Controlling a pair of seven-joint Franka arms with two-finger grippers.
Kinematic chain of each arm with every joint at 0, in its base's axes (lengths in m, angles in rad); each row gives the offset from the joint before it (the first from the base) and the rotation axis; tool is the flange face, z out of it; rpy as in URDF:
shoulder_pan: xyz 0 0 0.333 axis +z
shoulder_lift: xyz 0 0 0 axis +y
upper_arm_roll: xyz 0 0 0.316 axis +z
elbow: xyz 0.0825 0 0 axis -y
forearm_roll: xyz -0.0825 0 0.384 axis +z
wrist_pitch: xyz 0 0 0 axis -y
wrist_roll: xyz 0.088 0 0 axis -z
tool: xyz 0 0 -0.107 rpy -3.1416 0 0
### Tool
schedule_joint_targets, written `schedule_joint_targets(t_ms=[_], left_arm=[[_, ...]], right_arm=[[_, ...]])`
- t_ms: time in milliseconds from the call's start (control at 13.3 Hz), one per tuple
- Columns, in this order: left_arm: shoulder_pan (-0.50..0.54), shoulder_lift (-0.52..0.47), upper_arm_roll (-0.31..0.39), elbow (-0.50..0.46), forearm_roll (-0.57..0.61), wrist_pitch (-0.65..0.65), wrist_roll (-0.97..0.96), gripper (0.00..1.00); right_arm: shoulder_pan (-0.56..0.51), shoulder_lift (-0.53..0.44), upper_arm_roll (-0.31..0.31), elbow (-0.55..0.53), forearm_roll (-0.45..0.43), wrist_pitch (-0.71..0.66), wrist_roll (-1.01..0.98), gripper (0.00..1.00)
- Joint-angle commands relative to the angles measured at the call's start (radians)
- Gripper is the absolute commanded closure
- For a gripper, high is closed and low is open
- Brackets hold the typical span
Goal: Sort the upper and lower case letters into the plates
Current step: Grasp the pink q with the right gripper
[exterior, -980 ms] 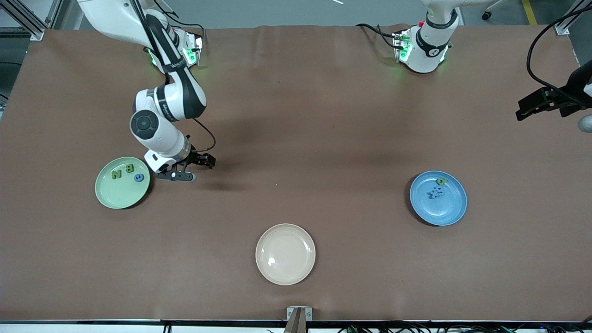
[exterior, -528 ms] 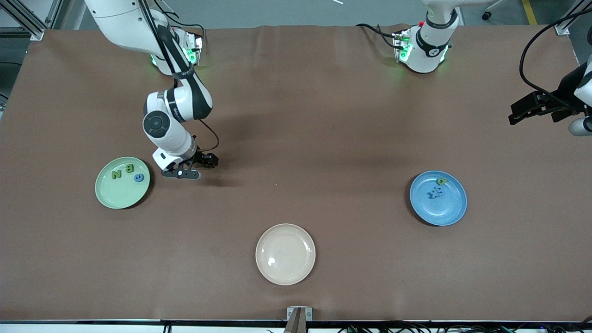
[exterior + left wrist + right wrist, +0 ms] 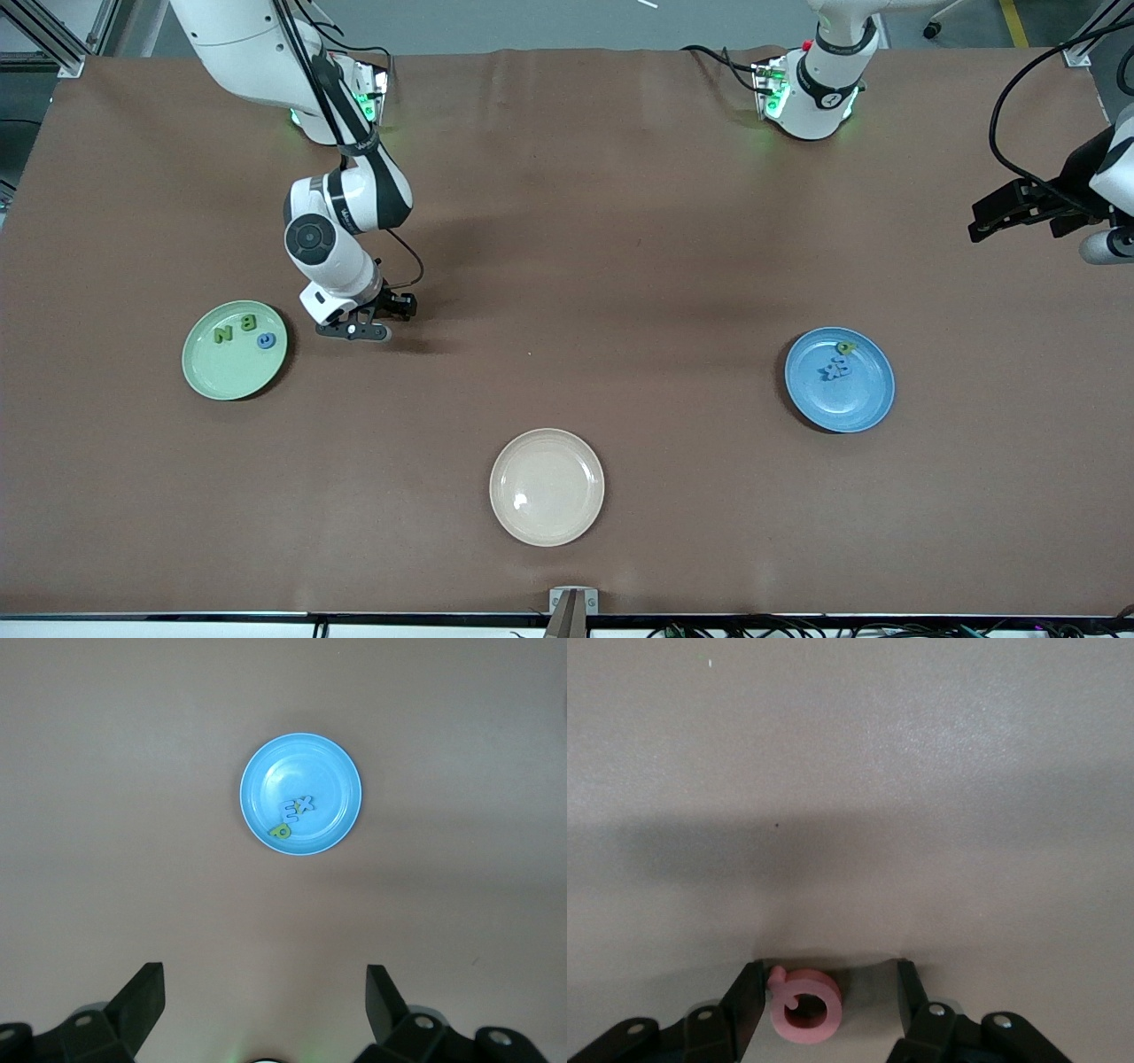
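Note:
My right gripper (image 3: 379,321) is low at the table beside the pale green plate (image 3: 221,377), which holds a green B (image 3: 247,320), a green N (image 3: 222,333) and a small blue letter (image 3: 266,340). In the right wrist view a pink round letter (image 3: 804,1005) lies on the cloth between the jaws of the right gripper (image 3: 828,979). It touches one finger, with a gap to the other. The blue plate (image 3: 850,403) carries a green letter (image 3: 846,347) and blue letters (image 3: 834,369). My left gripper (image 3: 983,221) hangs open and high at the left arm's end of the table; its wrist view shows the blue plate (image 3: 292,771).
A cream-beige plate (image 3: 547,486) sits with nothing in it near the table's front edge, between the two coloured plates. Brown cloth covers the whole table. A small metal bracket (image 3: 572,601) stands at the front edge.
The right gripper slid a little away from the green plate toward the table's middle and its jaws narrowed around the pink letter. The left arm drifted slightly.

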Motion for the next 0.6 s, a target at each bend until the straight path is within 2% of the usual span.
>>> schedule_joint_targets(t_ms=[0,528], left_arm=[[0.003,-0.014,-0.003,-0.019,-0.002,0.015,0.010,0.00],[0.014,-0.014,0.001,-0.018,0.006,0.060,0.007,0.00]], right_arm=[[0.023,-0.010,-0.007,-0.026,0.011,0.018,0.011,0.39],[0.025,-0.010,-0.007,-0.026,0.013,0.014,0.011,0.70]])
